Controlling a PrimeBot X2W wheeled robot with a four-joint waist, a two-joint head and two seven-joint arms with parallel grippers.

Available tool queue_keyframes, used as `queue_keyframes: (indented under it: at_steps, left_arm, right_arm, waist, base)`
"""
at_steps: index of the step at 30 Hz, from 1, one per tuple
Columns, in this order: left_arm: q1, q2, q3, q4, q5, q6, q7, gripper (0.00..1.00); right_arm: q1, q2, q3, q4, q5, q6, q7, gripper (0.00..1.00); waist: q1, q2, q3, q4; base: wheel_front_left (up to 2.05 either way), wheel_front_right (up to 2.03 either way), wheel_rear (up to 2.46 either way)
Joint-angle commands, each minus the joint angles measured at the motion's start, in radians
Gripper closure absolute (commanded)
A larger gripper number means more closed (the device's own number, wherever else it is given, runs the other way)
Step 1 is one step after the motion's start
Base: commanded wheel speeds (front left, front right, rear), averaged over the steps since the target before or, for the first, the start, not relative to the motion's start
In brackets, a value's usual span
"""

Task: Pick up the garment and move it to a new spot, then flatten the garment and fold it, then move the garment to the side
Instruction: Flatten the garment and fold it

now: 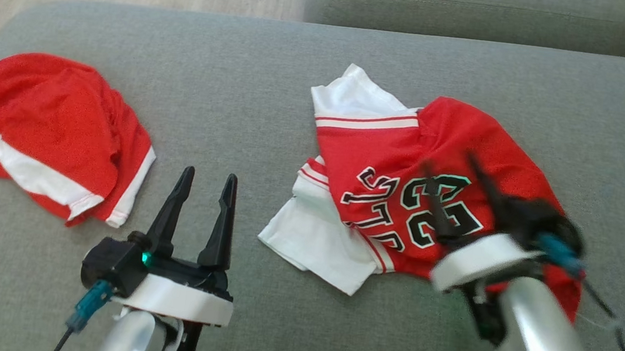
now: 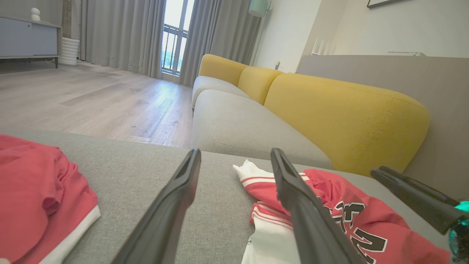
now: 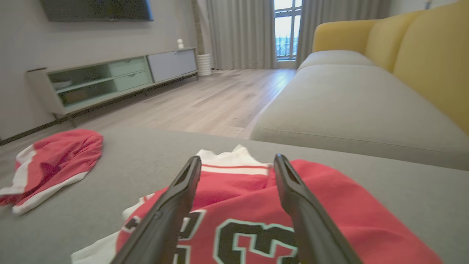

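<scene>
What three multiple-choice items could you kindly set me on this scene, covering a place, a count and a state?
1. In the head view, the jersey lies where from the other red garment? A left; B right; C on top.
2. Garments on the grey cushion: A one; B three; C two.
3. The right tool is: A open; B shut on the jersey; C shut on nothing.
B: the jersey lies apart, further right. C: two separate heaps show. A: its jaws stand apart, gripping nothing.
</scene>
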Motion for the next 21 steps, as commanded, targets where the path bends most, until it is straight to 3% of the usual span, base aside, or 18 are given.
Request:
queue_keyframes:
  at_steps: [1, 11, 21]
  left_arm:
    - [-0.021, 0.004, 0.04, -0.038, 0.013, 0.0, -0.005, 0.0]
    - [-0.007, 0.004, 0.054, -0.051, 0.018, -0.002, -0.005, 0.0]
    - [-0.008, 0.004, 0.043, -0.024, 0.021, -0.01, -0.005, 0.0]
  right_arm:
    - [0.033, 0.017, -0.07, -0.062, 0.001, -0.001, -0.019, 0.0]
    - [0.19, 0.017, -0.329, -0.229, 0.03, -0.001, -0.044, 0.0]
    - [0.287, 0.017, -0.354, -0.3, 0.074, -0.001, -0.051, 0.0]
  waist:
    - [0.0001, -0.0001, -0.002, -0.014]
    - [0.0001, -0.0001, -0.003, -0.062]
    - [0.0001, -0.0001, -0.002, -0.106]
  base:
    - [0.0, 0.0, 0.0]
    - [0.0, 0.0, 0.0]
    - [0.0, 0.0, 0.0]
